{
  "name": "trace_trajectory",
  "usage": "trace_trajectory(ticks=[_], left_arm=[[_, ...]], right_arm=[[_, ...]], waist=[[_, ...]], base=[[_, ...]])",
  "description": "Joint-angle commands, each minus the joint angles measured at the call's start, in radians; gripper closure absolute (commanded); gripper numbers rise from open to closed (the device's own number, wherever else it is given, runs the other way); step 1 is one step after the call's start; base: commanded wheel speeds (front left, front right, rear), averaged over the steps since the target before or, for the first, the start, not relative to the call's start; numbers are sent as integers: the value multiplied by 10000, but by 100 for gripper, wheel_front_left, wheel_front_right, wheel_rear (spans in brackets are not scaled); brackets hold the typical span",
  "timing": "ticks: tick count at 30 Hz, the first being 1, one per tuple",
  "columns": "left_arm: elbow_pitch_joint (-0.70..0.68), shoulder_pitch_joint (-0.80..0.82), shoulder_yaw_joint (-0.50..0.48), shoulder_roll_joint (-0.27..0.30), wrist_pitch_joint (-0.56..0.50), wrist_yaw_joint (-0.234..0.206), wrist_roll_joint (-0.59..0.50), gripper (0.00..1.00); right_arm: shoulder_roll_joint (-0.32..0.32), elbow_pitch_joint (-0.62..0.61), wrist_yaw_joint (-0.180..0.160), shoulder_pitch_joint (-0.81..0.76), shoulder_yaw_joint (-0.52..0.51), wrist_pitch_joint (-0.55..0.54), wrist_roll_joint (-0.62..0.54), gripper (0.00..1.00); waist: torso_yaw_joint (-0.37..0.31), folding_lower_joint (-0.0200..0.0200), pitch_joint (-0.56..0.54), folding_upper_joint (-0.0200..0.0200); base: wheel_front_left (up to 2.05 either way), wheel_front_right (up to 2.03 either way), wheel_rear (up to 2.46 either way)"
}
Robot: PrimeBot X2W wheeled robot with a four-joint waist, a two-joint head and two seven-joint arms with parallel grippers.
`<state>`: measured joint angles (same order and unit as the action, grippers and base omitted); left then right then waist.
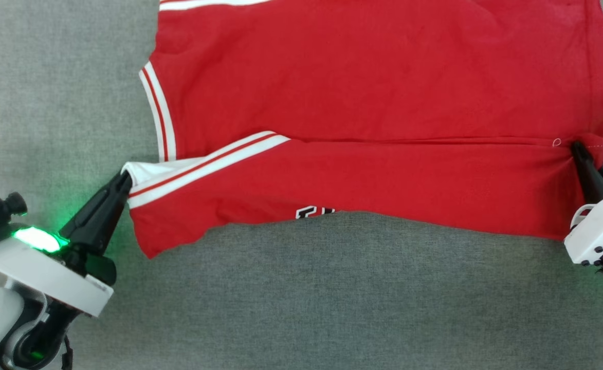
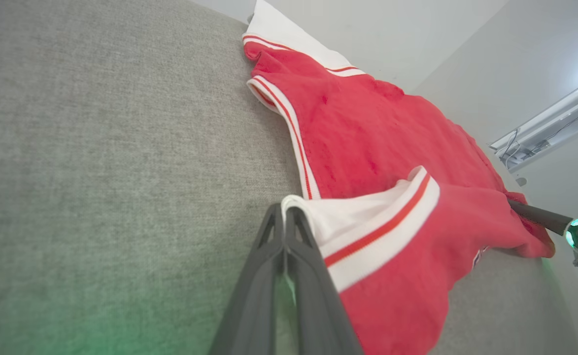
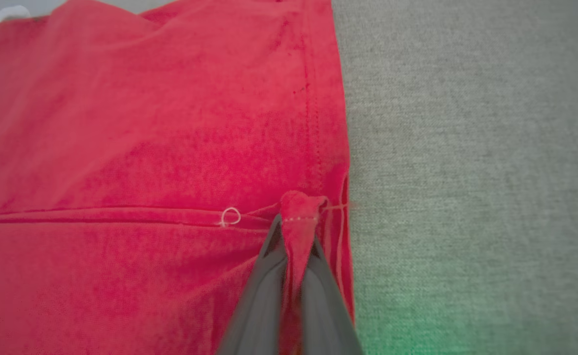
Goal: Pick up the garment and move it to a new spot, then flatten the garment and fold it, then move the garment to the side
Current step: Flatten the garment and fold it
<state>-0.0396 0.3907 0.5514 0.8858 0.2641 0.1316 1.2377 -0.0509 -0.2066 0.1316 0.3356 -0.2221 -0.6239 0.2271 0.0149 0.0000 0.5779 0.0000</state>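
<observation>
The garment (image 1: pixel 373 92), a red jersey with white-and-red striped trim, lies on the grey surface with its near part folded back over itself. A bit of black print peeks out at the fold's near edge. My left gripper (image 1: pixel 124 180) is shut on the white striped sleeve corner at the garment's left (image 2: pixel 362 231). My right gripper (image 1: pixel 578 150) is shut on a pinch of red hem at the right edge (image 3: pixel 298 217). In the left wrist view its two fingers (image 2: pixel 285 217) meet at the white cloth, and the right gripper (image 2: pixel 525 209) appears far across the garment.
Grey fabric surface (image 1: pixel 332 298) stretches bare in front of the garment and to its left (image 2: pixel 96 148). Beyond the surface's far edge the left wrist view catches a pale wall and a white fixture (image 2: pixel 545 133). More grey surface lies to the right of the hem (image 3: pixel 466 148).
</observation>
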Motion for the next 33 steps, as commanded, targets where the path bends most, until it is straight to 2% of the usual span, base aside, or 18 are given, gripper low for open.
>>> trace_trajectory(ticks=[1, 2, 3, 4, 6, 7, 11, 14, 17, 20, 21, 28, 33], left_arm=[[220, 196, 125, 29, -9, -21, -105, 33], [274, 249, 254, 60, -9, -21, -136, 0], [321, 304, 347, 90, -9, -21, -86, 0], [342, 373, 416, 147, -9, -21, 3, 0], [352, 492, 617, 373, -9, -19, -66, 0], [334, 571, 702, 471, -9, -19, -56, 0], [145, 900, 1169, 1136, -9, -19, 76, 0], [86, 1247, 1874, 1864, -135, -21, 226, 0], [132, 1766, 2508, 2518, -1032, -21, 498, 0], [78, 2277, 3030, 2855, -2413, -19, 997, 0], [78, 2277, 3030, 2855, -2413, -19, 997, 0], [-50, 3187, 4126, 2982, -6269, -21, 2195, 0], [458, 3508, 4374, 2433, -7204, -19, 2707, 0]], right_arm=[[10, 417, -18, -179, 14, 46, -45, 100], [10, 467, -18, -183, 22, 147, -34, 100], [7, 502, -18, -198, 23, 234, -20, 100], [7, 534, -18, -216, 15, 303, -16, 85], [1, 594, -18, -220, -52, 471, 56, 17], [1, 624, -18, -224, -81, 523, 74, 0], [7, 736, -15, -132, -231, 698, 154, 0], [9, 778, -15, -76, -373, 770, 177, 0], [4, 736, -15, 5, -488, 791, 152, 0], [2, 702, -15, 19, -517, 711, 175, 0], [2, 702, -15, 19, -517, 711, 175, 0], [-25, 671, -15, 199, -375, 635, 245, 0], [-11, 561, -15, 179, -118, 716, 285, 0]], waist=[[-18, 0, -158, 0], [-16, 0, -248, 0], [-16, 0, -349, 0], [-13, 0, -457, 0], [-22, 0, -712, 0], [-23, 0, -838, 0], [-40, 0, -1397, 0], [-48, 0, -1789, 0], [-53, 0, -2092, 0], [-69, 0, -2298, 0], [-69, 0, -2298, 0], [-220, 0, -2298, 0], [-469, 0, -1999, 0]], base=[[0, 0, 0], [0, 0, 0], [0, 0, 0], [0, 0, 0], [0, 0, 0], [0, 0, 0], [0, 0, 0], [0, 0, 0], [0, 0, 0], [0, 0, 0], [0, 0, 0], [0, 0, 0], [0, 0, 0]])
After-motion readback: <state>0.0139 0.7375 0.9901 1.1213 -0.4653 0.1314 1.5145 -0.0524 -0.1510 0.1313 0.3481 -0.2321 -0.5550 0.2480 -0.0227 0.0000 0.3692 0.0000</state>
